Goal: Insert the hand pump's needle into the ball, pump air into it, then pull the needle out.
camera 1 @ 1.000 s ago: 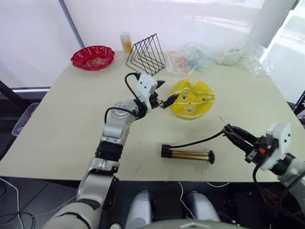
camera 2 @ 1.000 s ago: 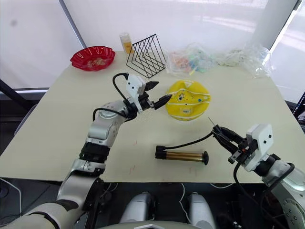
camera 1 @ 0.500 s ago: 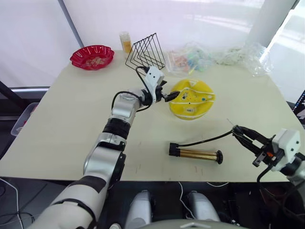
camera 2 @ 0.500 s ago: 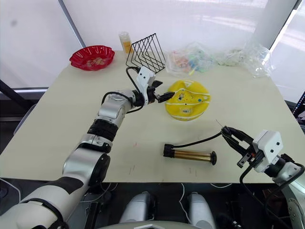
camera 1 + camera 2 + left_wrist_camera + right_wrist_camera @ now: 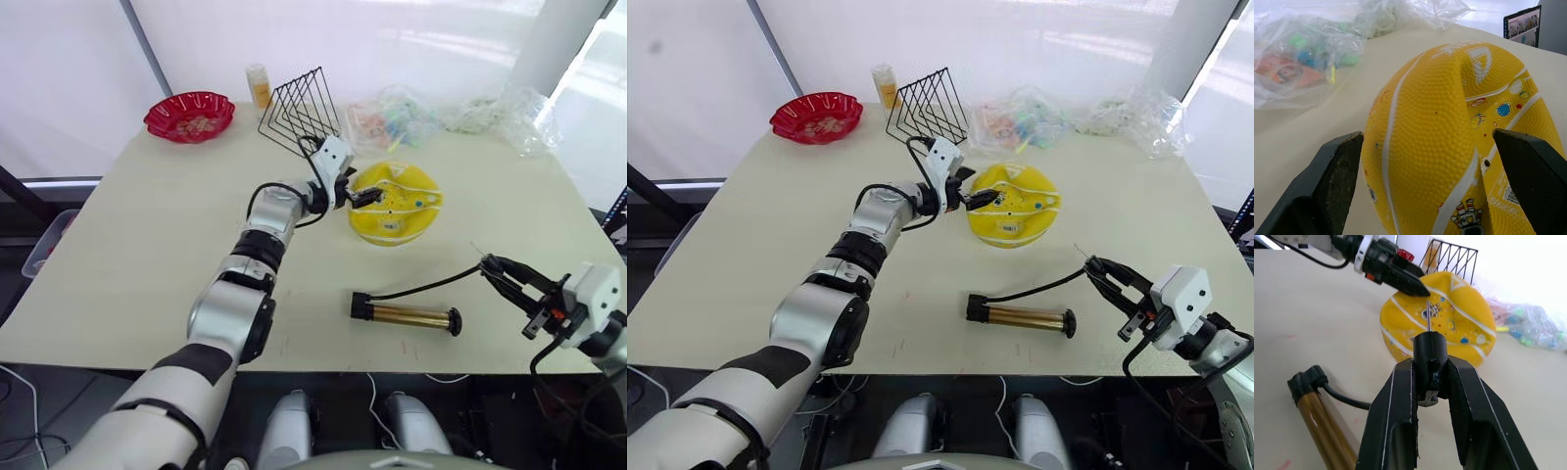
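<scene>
2 end effectors: left [image 5: 364,196] spread around ball [image 5: 396,204], right [image 5: 1426,382] grasps needle [image 5: 1427,321] pointing ballward.

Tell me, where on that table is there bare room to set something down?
The near left of the table, below the red bowl, is bare. So is the far right edge beyond the ball. The back edge is crowded: wire rack, plastic bags.
</scene>
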Robot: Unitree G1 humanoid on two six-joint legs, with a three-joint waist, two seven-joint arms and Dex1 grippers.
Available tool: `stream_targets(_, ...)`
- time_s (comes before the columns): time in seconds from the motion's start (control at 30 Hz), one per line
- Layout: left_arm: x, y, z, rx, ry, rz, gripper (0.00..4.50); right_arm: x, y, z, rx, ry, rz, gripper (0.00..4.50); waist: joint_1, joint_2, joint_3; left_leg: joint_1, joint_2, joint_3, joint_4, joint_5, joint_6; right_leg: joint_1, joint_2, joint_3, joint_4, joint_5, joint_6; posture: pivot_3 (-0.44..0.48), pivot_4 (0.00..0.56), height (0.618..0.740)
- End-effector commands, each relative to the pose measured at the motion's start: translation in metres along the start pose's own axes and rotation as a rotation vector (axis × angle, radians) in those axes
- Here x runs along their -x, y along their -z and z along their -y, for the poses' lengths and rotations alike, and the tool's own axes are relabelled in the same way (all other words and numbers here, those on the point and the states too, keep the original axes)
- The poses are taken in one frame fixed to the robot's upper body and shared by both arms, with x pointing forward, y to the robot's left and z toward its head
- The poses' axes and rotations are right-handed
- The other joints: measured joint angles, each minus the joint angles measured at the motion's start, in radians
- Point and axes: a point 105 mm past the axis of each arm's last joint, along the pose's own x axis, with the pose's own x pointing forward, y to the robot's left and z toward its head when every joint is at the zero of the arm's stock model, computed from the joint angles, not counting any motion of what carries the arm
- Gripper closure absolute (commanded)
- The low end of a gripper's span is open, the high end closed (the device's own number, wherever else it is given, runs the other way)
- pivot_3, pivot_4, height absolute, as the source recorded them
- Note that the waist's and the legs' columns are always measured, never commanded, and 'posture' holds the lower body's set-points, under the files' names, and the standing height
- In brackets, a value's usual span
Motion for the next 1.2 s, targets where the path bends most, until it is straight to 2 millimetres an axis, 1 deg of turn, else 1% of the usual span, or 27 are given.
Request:
stream_targets(0.03, -0.002, -0.021, -0.003, -0.046, -0.022, 0.048, 0.03, -0.001, -0.009, 0.002, 0.033, 0.01, 0.035, 4.17, 0.0, 0.0, 0.0, 0.0, 0.0, 0.0, 0.0, 0.0, 0.0, 0.0, 0.0, 0.0, 0.0, 0.0, 0.0, 0.0, 0.15, 0.737)
stream_targets(0.2, -0.003, -0.017, -0.002, -0.045, -0.029, 0.044, 0.03, -0.005, -0.01, 0.004, 0.013, 0.02, 0.025, 4.17, 0.0, 0.0, 0.0, 0.0, 0.0, 0.0, 0.0, 0.0, 0.0, 0.0, 0.0, 0.0, 0.0, 0.0, 0.0, 0.0, 0.15, 0.737)
stream_targets(0.23, -0.003, -0.017, -0.002, -0.04, -0.033, 0.051, 0.26, -0.007, -0.011, 0.005, 0.003, 0.024, 0.023, 4.17, 0.0, 0.0, 0.0, 0.0, 0.0, 0.0, 0.0, 0.0, 0.0, 0.0, 0.0, 0.0, 0.0, 0.0, 0.0, 0.0, 0.15, 0.737)
stream_targets(0.3, -0.003, -0.018, -0.001, -0.028, -0.038, 0.061, 0.79, -0.012, -0.014, 0.005, -0.001, 0.025, 0.025, 4.17, 0.0, 0.0, 0.0, 0.0, 0.0, 0.0, 0.0, 0.0, 0.0, 0.0, 0.0, 0.0, 0.0, 0.0, 0.0, 0.0, 0.15, 0.737)
stream_targets(0.33, -0.003, -0.017, -0.001, -0.024, -0.039, 0.064, 1.16, -0.016, -0.016, 0.004, -0.003, 0.02, 0.027, 4.17, 0.0, 0.0, 0.0, 0.0, 0.0, 0.0, 0.0, 0.0, 0.0, 0.0, 0.0, 0.0, 0.0, 0.0, 0.0, 0.0, 0.15, 0.737)
stream_targets(0.37, -0.003, -0.016, -0.001, -0.02, -0.041, 0.064, 1.65, -0.018, -0.017, 0.004, -0.003, 0.016, 0.029, 4.17, -0.001, 0.0, 0.0, 0.0, 0.0, 0.0, 0.001, 0.0, 0.0, 0.0, 0.0, 0.0, 0.001, 0.0, 0.0, 0.0, 0.15, 0.737)
stream_targets(0.4, -0.003, -0.016, -0.001, -0.018, -0.044, 0.064, 1.94, -0.02, -0.019, 0.004, -0.004, 0.014, 0.031, 4.17, 0.0, 0.0, 0.0, 0.0, 0.0, 0.0, 0.001, 0.0, 0.0, 0.0, 0.0, 0.0, 0.001, 0.0, 0.0, 0.0, 0.15, 0.737)
stream_targets(0.43, -0.003, -0.015, 0.0, -0.016, -0.043, 0.064, 2.43, -0.022, -0.02, 0.004, -0.005, 0.012, 0.032, 4.17, 0.0, 0.0, 0.0, 0.0, 0.0, 0.0, 0.001, 0.0, 0.0, 0.0, 0.0, 0.0, 0.001, 0.0, 0.0, 0.0, 0.15, 0.737)
stream_targets(0.5, -0.004, -0.015, 0.0, -0.013, -0.042, 0.064, 2.88, -0.024, -0.021, 0.005, -0.007, 0.011, 0.031, 4.17, 0.0, 0.0, 0.0, 0.0, 0.0, 0.0, 0.001, 0.0, 0.0, 0.0, 0.0, 0.0, 0.001, 0.0, 0.0, 0.0, 0.15, 0.737)
stream_targets(0.57, -0.004, -0.015, 0.0, -0.013, -0.046, 0.065, 3.69, -0.027, -0.022, 0.005, -0.013, 0.008, 0.028, 4.17, 0.0, 0.0, 0.0, 0.0, 0.0, 0.0, 0.001, 0.0, 0.0, 0.0, 0.0, 0.0, 0.001, 0.0, 0.0, 0.0, 0.15, 0.737)
stream_targets(0.6, -0.004, -0.015, 0.0, -0.012, -0.049, 0.066, 3.89, -0.028, -0.022, 0.005, -0.017, 0.005, 0.025, 4.17, 0.0, 0.0, 0.0, 0.0, 0.0, 0.0, 0.001, 0.0, 0.0, 0.0, 0.0, 0.0, 0.001, 0.0, 0.0, 0.0, 0.15, 0.737)
stream_targets(0.63, -0.004, -0.015, -0.001, -0.014, -0.056, 0.066, 4.37, -0.031, -0.024, 0.005, -0.027, 0.0, 0.023, 4.17, 0.0, 0.0, 0.0, 0.0, 0.0, 0.0, 0.001, 0.0, 0.0, 0.0, 0.0, 0.0, 0.001, 0.0, 0.0, 0.0, 0.15, 0.737)
stream_targets(0.67, -0.004, -0.015, -0.001, -0.015, -0.061, 0.066, 4.45, -0.033, -0.024, 0.004, -0.034, -0.003, 0.021, 4.17, 0.0, 0.0, 0.0, 0.0, 0.0, 0.0, 0.001, 0.0, 0.0, 0.0, 0.0, 0.0, 0.001, 0.0, 0.0, 0.0, 0.15, 0.737)
stream_targets(0.77, -0.005, -0.014, 0.0, -0.015, -0.066, 0.066, 4.45, -0.041, -0.027, 0.003, -0.068, -0.013, 0.005, 4.17, -0.001, 0.0, 0.0, 0.0, 0.0, 0.0, 0.001, 0.0, 0.0, 0.0, 0.0, 0.0, 0.002, 0.0, 0.0, 0.0, 0.15, 0.737)
stream_targets(0.93, -0.006, -0.014, 0.001, -0.011, -0.074, 0.074, 4.45, -0.054, -0.03, 0.004, -0.108, -0.016, -0.075, 4.17, -0.001, 0.0, 0.0, 0.0, 0.0, 0.0, 0.001, 0.0, 0.0, 0.0, 0.0, 0.0, 0.003, 0.0, 0.0, 0.0, 0.15, 0.737)
stream_targets(1.03, -0.006, -0.014, 0.003, -0.018, -0.073, 0.08, 4.45, -0.064, -0.026, 0.003, -0.154, -0.036, -0.192, 4.17, -0.001, 0.0, 0.0, 0.0, 0.0, 0.0, 0.001, 0.0, 0.0, 0.0, -0.001, 0.0, 0.003, 0.0, 0.0, 0.0, 0.15, 0.737)
stream_targets(1.07, -0.007, -0.014, 0.004, -0.021, -0.075, 0.081, 4.45, -0.066, -0.026, 0.003, -0.146, -0.046, -0.221, 4.17, -0.001, 0.0, 0.0, 0.0, 0.0, -0.001, 0.001, 0.0, 0.0, 0.0, -0.001, 0.001, 0.003, 0.0, 0.0, 0.0, 0.15, 0.737)
stream_targets(1.2, -0.008, -0.012, 0.007, -0.03, -0.078, 0.082, 4.45, -0.08, -0.034, 0.008, -0.142, -0.071, -0.262, 4.17, 0.0, 0.0, 0.0, 0.0, 0.0, -0.001, 0.001, 0.0, 0.0, 0.0, -0.001, 0.0, 0.002, 0.0, 0.0, 0.0, 0.15, 0.737)
